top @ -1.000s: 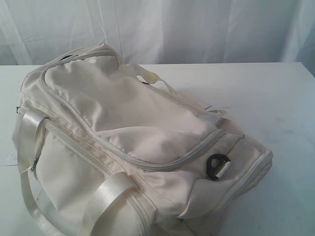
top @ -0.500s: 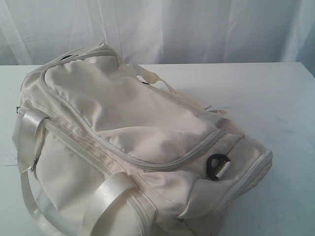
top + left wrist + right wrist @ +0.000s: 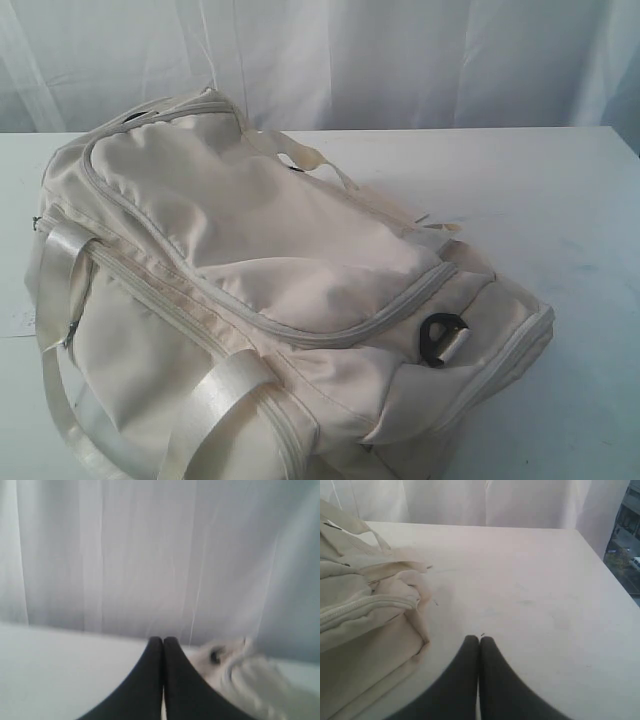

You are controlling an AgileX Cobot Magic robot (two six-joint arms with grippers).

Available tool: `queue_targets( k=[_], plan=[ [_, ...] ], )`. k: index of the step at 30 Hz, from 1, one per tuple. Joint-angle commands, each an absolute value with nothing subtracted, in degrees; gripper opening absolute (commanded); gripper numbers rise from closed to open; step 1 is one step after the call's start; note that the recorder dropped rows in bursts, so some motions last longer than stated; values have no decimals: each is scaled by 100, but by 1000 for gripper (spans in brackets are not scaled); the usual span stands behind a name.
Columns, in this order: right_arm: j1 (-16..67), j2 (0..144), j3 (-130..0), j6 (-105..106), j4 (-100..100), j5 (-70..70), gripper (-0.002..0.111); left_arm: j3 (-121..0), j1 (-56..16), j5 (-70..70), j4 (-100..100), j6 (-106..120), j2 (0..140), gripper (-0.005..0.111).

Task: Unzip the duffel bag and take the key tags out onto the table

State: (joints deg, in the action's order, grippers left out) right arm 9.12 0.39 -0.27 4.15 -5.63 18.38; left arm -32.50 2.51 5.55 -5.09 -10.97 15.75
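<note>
Hands are closed, fingers pressed together, nothing gripped: the left hand [image 3: 163, 639] is raised well above the table and the right hand [image 3: 479, 638] is held near an end of the duffel bag [image 3: 270, 250]. Unzipping is judged not yet begun. Next, a pull on the grey zip [image 3: 330, 338] must be located and pinched. The cream bag is laid slumped on the counter [image 3: 570, 200], zipped; key tags are not visible.

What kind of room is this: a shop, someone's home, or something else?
Probably a test or demonstration setup rather than a home: a plain white table backed by a white curtain, with a cream duffel bag lying on it. A street shows below, past the curtain's edge.
</note>
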Motion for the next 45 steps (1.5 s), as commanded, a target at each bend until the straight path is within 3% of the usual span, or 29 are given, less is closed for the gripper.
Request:
queue_targets(
  k=[1,12,20,31,37,45],
  plan=[
    [915,0,0,427,-556,1796,0,-3322,211,2148,-552,-1140,1878,0],
    [915,0,0,427,-556,1796,0,-3322,188,2031,-601,-1021,1920,0],
    [915,0,0,427,-556,1796,0,-3454,-1069,2786,-994,959,3071,0],
    [915,0,0,427,-556,1796,0,-4836,-2437,4321,-1533,2623,4673,0],
    [915,0,0,427,-556,1796,0,-4961,-3039,4262,-1906,3573,5308,0],
    [915,0,0,427,-556,1796,0,-4542,-3283,3174,-2154,4415,5547,0]
  ],
)
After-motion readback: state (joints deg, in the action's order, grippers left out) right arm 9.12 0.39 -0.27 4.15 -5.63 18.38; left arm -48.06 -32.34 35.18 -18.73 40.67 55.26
